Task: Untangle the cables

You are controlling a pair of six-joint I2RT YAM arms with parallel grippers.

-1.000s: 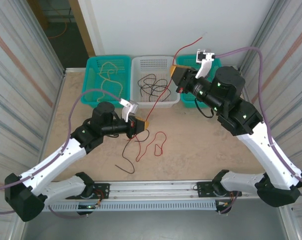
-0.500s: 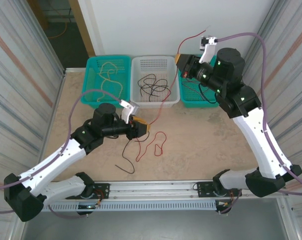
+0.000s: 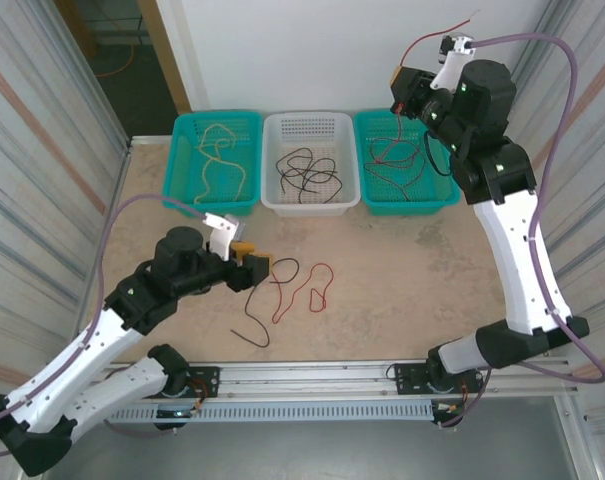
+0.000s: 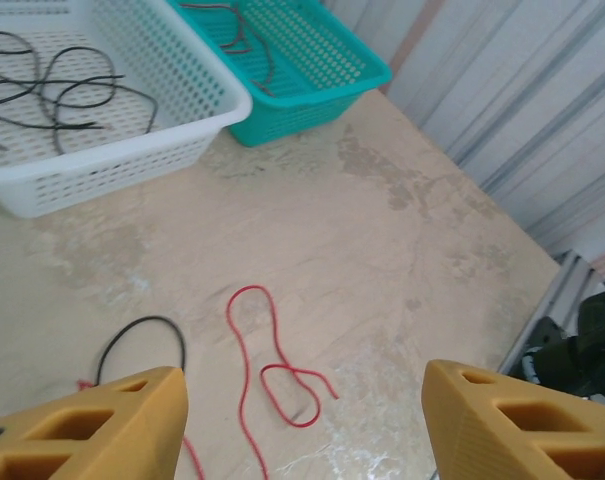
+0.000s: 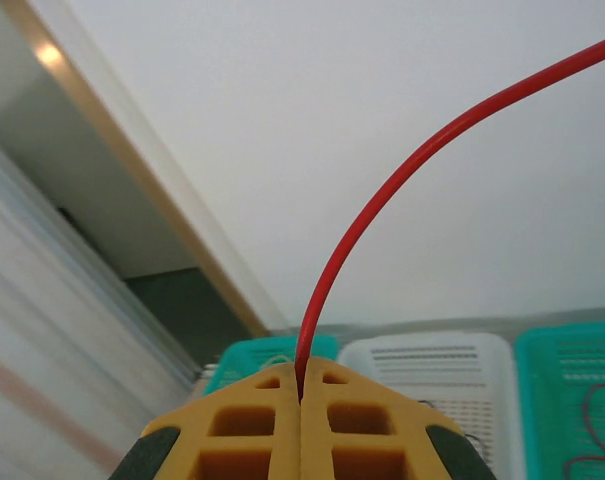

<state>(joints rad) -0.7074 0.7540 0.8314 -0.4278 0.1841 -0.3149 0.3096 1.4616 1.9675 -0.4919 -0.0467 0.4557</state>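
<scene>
Pinching red cable (image 5: 412, 152) | right jaws clamped | left jaws apart

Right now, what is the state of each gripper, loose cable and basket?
Left gripper, open and empty.
Right gripper, shut on a thin red cable, raised high.
Looped red cable, loose on the table.
Curved black cable, loose on the table.
White perforated plastic basket, holding black cables.
</scene>
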